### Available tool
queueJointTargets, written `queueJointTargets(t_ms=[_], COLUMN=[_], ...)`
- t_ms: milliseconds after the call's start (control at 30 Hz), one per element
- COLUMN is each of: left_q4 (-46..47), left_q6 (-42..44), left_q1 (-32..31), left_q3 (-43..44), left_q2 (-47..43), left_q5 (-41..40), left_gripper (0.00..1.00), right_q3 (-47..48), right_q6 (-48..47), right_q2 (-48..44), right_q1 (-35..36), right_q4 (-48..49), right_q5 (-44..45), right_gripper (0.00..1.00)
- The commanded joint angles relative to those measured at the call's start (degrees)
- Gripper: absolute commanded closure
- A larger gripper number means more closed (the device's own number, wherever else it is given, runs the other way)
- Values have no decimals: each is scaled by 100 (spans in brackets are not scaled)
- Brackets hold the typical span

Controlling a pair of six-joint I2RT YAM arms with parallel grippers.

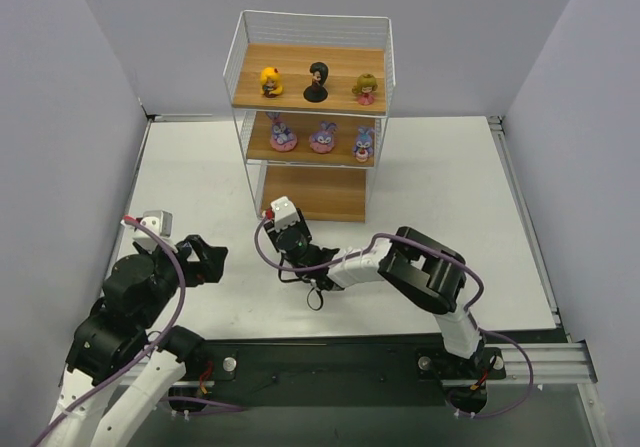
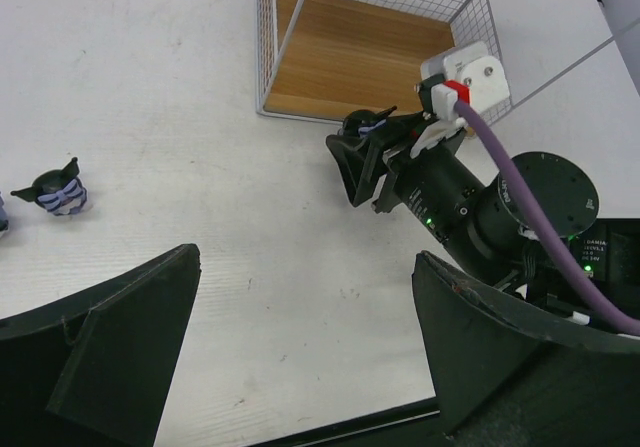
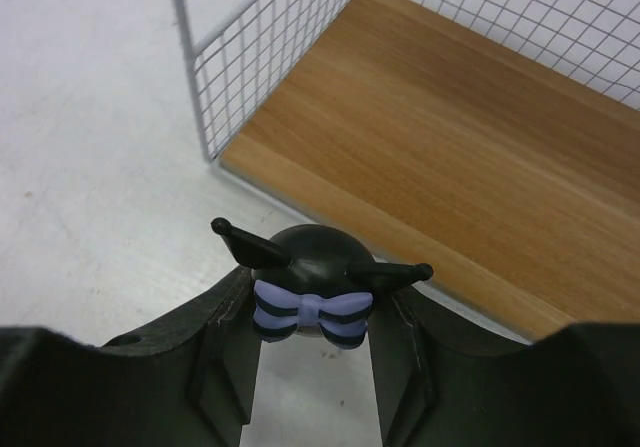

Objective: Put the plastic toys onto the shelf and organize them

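My right gripper (image 3: 312,319) is half closed on a dark toy (image 3: 308,265) with a purple bow, held just in front of the shelf (image 3: 470,137), at the left front corner of its bottom board. My left gripper (image 2: 305,307) hangs wide open and empty. A second dark toy (image 2: 57,189) stands on the table (image 2: 200,117), well apart from the shelf.

My right gripper (image 3: 312,332), arm stretched forward, pinches a dark bow-tied figurine (image 3: 310,267) between its jaws; my left gripper (image 2: 310,367) hangs wide open.

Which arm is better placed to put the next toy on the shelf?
Right. The right tool grips a black horned plastic figurine with purple bow just before the bottom wooden shelf board; the left tool hangs open and empty, farther back.
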Motion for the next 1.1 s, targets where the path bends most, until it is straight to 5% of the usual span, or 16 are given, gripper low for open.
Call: queueJointTargets(t_ms=[0,400,667,1067], left_q4=[457,581,703,712], left_q6=[-96,71,212,229], left_q1=[-13,-13,-13,-13], left_q3=[-191,-437,-586,-639], left_q2=[-181,-392,-542,-480], left_q5=[-31,-619,-883,-901], left_gripper=[3,3,3,3], right_q3=[333,1511,2125,2259], right_q6=[260,717,1165,1622], right_q2=[-39,849,1113,1306], right_q1=[-288,-456,-456,-465], right_q4=[651,546,-367,-896], right_q5=[-6,266,353,626], right_gripper=[88,82,82,82])
